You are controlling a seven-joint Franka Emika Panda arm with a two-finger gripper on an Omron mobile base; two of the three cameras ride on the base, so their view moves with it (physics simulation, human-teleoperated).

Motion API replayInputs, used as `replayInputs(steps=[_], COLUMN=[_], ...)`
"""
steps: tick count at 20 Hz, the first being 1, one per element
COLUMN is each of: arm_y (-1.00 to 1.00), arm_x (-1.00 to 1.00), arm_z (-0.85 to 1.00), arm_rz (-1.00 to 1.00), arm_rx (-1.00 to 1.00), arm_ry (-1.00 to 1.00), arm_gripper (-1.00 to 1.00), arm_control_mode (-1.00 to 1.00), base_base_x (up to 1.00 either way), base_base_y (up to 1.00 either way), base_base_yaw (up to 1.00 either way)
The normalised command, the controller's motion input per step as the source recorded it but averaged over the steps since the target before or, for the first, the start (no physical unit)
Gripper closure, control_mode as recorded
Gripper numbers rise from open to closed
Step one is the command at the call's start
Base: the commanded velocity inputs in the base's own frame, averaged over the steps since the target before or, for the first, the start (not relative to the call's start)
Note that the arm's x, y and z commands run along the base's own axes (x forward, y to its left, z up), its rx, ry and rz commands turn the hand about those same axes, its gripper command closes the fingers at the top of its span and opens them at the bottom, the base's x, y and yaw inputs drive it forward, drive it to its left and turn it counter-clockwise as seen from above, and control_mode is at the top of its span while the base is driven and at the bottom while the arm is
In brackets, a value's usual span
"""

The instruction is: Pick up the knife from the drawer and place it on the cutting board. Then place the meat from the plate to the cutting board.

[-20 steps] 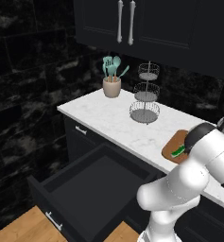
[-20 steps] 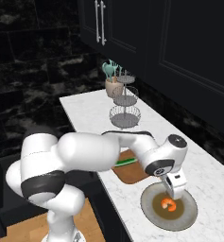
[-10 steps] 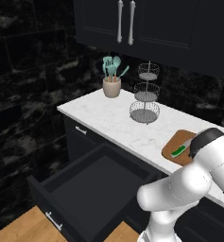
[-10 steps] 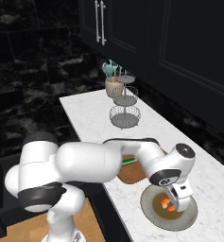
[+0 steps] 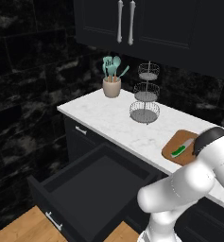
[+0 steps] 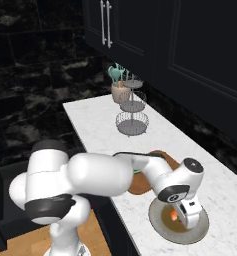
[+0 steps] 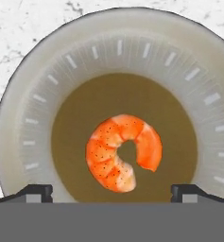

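The gripper (image 7: 111, 191) is hanging wide open over the meat (image 7: 123, 152), which is lying in the middle of the plate (image 7: 28, 108). The knife (image 5: 182, 147) is already resting on the cutting board (image 5: 172, 152), so the second step is beginning: descending and closing squarely on the curled lump. Left along the counter (image 5: 108, 118), the tiered stand (image 5: 146, 94) and the utensil jar (image 5: 111, 86) are standing well apart, blocking nothing.
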Motion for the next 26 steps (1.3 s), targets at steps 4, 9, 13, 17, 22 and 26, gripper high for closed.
replayInputs(steps=[4, 9, 13, 17, 22, 26], arm_y=[0.00, -0.18, -0.25, -0.13, -0.01, 0.00], arm_x=[-0.02, -0.01, 0.00, 0.00, 0.00, 0.00], arm_z=[-0.30, -0.26, -0.16, -0.02, -0.08, -0.07], arm_rz=[0.00, 0.00, 0.00, 0.00, 0.00, 0.00], arm_rx=[0.00, 0.00, 0.00, 0.00, 0.00, 0.00], arm_ry=[0.00, 0.01, 0.02, 0.04, 0.05, 0.00], arm_gripper=[-1.00, -1.00, -1.00, -1.00, -1.00, -1.00], arm_control_mode=[-1.00, -1.00, -1.00, -1.00, -1.00, -1.00], base_base_x=[0.00, 0.00, 0.00, 0.00, 0.00, 0.00], base_base_y=[0.00, 0.00, 0.00, 0.00, 0.00, 0.00], base_base_yaw=[0.00, 0.00, 0.00, 0.00, 0.00, 0.00])
